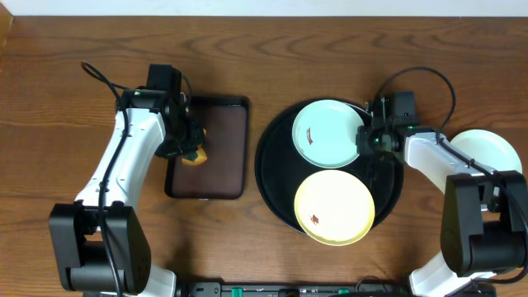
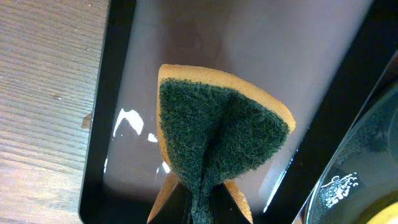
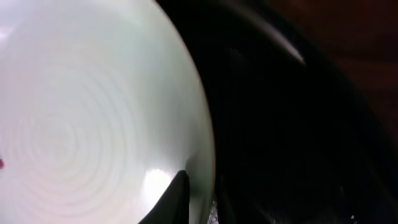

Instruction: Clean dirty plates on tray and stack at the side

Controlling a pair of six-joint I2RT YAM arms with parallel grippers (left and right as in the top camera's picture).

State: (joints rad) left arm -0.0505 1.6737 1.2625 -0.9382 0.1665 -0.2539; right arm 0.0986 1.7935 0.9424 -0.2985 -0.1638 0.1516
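The round black tray (image 1: 272, 177) holds a pale mint plate (image 1: 326, 132) at the back and a pale yellow plate (image 1: 334, 206) at the front, each with a small dark smudge. A third pale plate (image 1: 487, 151) lies on the wood at the right. My right gripper (image 1: 365, 136) is closing on the mint plate's right rim (image 3: 202, 155), one finger above and one below. My left gripper (image 1: 191, 148) is shut on a yellow sponge with a green scouring pad (image 2: 217, 130), held over the brown rectangular tray (image 2: 249, 43).
The brown rectangular tray (image 1: 223, 148) lies left of the black tray. Its surface looks wet with glints (image 2: 127, 121). Bare wood tabletop (image 1: 49, 99) lies to the far left. The black tray's rim (image 2: 348, 180) shows at the left wrist view's lower right.
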